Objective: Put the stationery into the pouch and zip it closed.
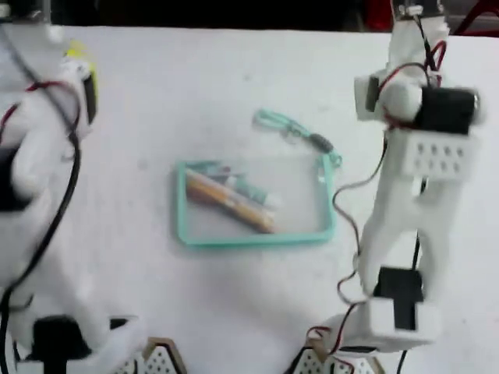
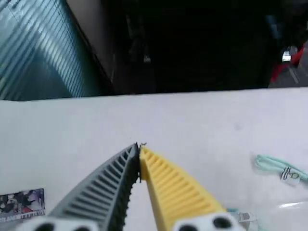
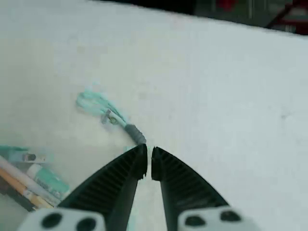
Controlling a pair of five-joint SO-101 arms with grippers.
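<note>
Several stationery items lie inside the pouch at mid-table, with its long axis running across between the two arms. The zip pull sits at the pouch's far corner on the right arm's side, just ahead of the right gripper, whose jaws are almost together and hold nothing. The left gripper, jaws together and empty, stands well apart, so the right arm looks nearer for zipping.

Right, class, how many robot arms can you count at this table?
2. The left arm is at the table's left edge; the right arm is just right of the pouch.
</note>
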